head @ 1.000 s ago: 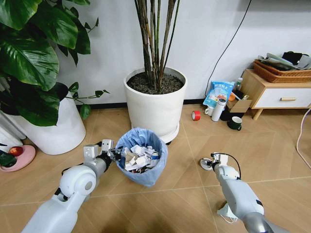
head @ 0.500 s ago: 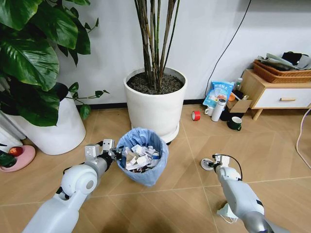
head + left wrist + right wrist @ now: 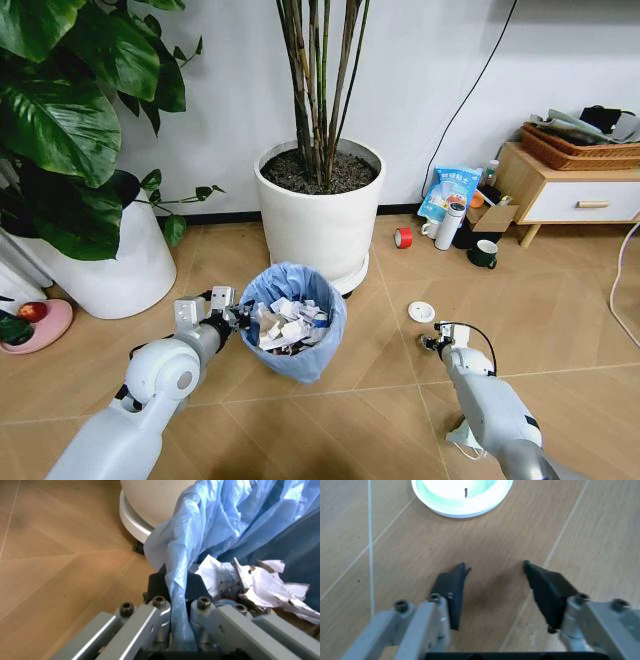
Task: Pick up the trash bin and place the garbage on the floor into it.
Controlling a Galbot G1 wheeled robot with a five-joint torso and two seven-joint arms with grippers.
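Left tool (image 3: 232, 318) clamps the trash bin (image 3: 292, 322) rim; right tool (image 3: 495, 583), half open, must reach the white lid (image 3: 421, 312).

Chevron wood floor (image 3: 560, 330): white lid (image 3: 421, 312), red tape roll (image 3: 403, 237), dark mug (image 3: 484, 254).

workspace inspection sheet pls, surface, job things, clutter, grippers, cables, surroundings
surface: tan chevron floor, bare around the bin.
job's things: trash bin with blue liner, holding crumpled paper; small white lid lies on the floor.
clutter: red tape roll, dark mug, white bottle by the cabinet.
grippers: left gripper clamps the bin's liner rim; right gripper open, low over the floor beside the lid.
cables: black cable down the wall.
surroundings: white planter, wooden cabinet.
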